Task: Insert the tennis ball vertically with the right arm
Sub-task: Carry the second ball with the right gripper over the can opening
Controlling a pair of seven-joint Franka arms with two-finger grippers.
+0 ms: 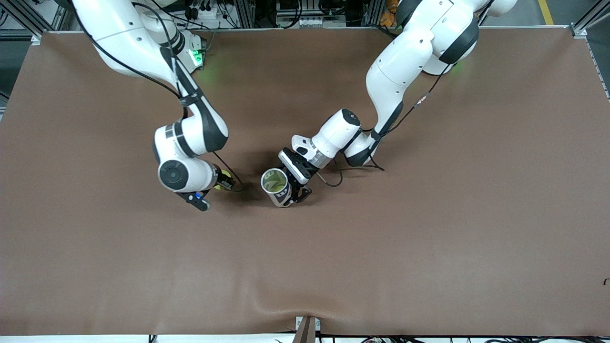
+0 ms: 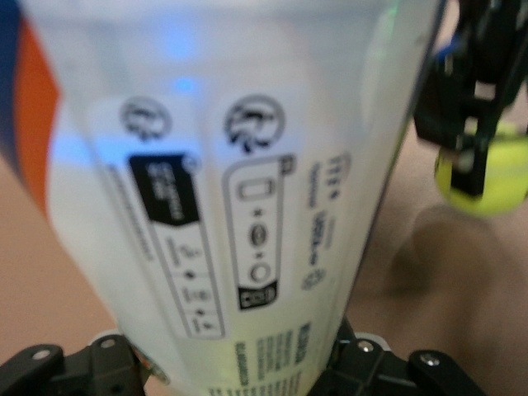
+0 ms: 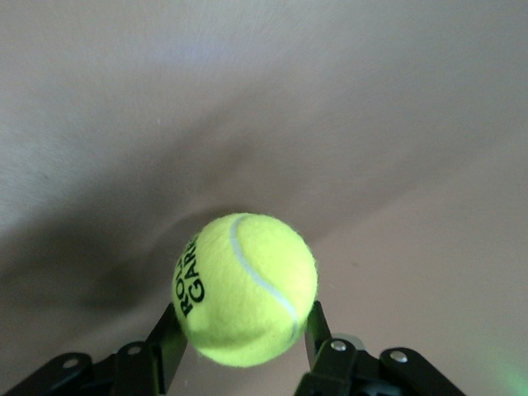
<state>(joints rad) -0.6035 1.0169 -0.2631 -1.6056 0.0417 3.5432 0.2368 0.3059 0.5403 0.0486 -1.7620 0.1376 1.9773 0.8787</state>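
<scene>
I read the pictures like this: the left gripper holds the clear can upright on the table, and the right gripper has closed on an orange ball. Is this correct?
Not quite: the ball is yellow-green, not orange. The right wrist view shows the tennis ball clamped in the right gripper. The rest holds: the left gripper holds the clear can upright on the table.

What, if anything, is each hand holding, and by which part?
Right hand grips the tennis ball across its sides. Left hand holds the ball can around its body.
</scene>
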